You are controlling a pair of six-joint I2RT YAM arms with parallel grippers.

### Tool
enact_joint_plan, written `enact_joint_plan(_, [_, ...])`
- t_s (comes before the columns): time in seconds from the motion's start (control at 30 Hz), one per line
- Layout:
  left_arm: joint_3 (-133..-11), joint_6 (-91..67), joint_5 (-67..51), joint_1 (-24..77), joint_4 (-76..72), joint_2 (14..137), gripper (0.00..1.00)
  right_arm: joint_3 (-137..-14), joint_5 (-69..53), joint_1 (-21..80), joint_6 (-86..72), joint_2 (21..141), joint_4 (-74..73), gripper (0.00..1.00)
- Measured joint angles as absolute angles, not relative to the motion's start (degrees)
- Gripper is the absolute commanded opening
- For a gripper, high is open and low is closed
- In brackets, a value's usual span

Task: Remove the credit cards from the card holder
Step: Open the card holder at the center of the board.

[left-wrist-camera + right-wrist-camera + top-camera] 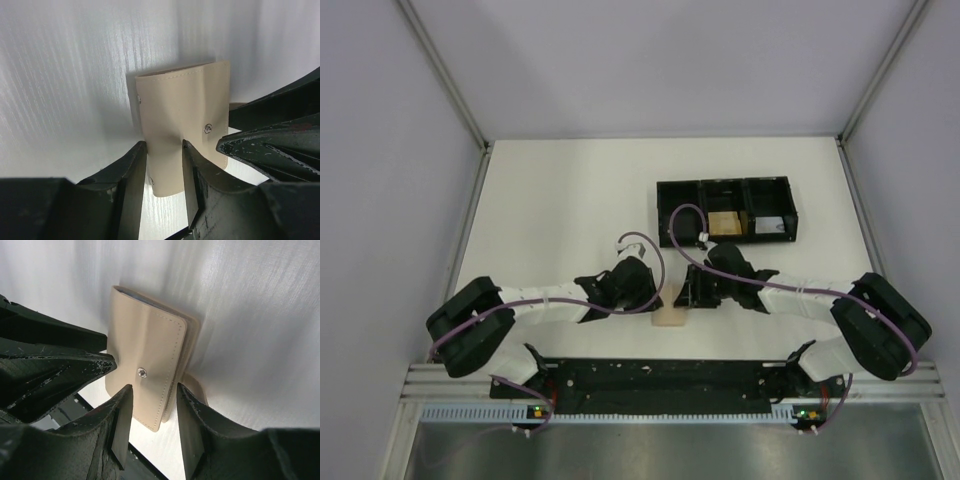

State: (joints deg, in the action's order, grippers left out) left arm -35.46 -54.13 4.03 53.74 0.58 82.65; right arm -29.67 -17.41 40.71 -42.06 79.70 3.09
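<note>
**Both arms on the closed card holder, nothing out yet**

I have the two arms meeting low over the middle of the table, near their bases, with the card holder right between them. It is folded shut, tan side out, and its snap stud faces the right wrist camera.

The left gripper has its fingers partly closed, with the near end of the holder running between them. The material buckles just above the tips, but I read this as a loose straddle of the holder and not yet a pinch. The right gripper sits on the opposite side, its fingers drawn in the same way around the flap that carries the stud.

Taking hold from both sides makes sense to me. One arm can anchor the body while the other peels the flap away, which a single gripper could not do on something this floppy. I cannot tell whether the holder rests on the table or is lifted a little.

I see no credit cards outside it. A grey sliver along the holder's top edge in the right wrist view may be their edges. The black tray stands well behind, with an orange-tan block in its middle compartment.

My judgement is that this is the opening step and the task has barely begun. The snap is already undone, but nothing has slid out.
</note>
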Motion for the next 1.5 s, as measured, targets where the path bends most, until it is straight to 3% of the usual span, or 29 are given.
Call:
enact_joint_plan(0.3, [-35.44, -54.57, 3.84, 53.74, -0.03, 82.7, 0.39, -29.67, -20.25, 40.69, -42.28, 79.7, 5.56, 0.4])
enact_joint_plan(0.53, [-34.06, -56.07, 4.14, 53.74, -0.45, 81.47, 0.47, -29.69, -23.05, 40.69, -43.09, 79.68, 7.07, 0.4])
enact_joint_plan(0.7, [-30.85, -57.45, 6.85, 53.74, -0.14, 74.32, 0.52, -30.96, -25.3, 40.75, -43.75, 79.66, 7.7, 0.4])
enact_joint_plan(1.1, [-28.67, -58.17, 14.94, 53.74, 6.39, 54.92, 0.54, -38.06, -25.58, 43.77, -43.7, 80.77, 7.25, 0.43])
enact_joint_plan(1.5, [-28.05, -55.66, 17.91, 53.74, 11.81, 40.6, 0.54, -51.72, -24.99, 50.54, -42.98, 97.36, 6.04, 0.54])
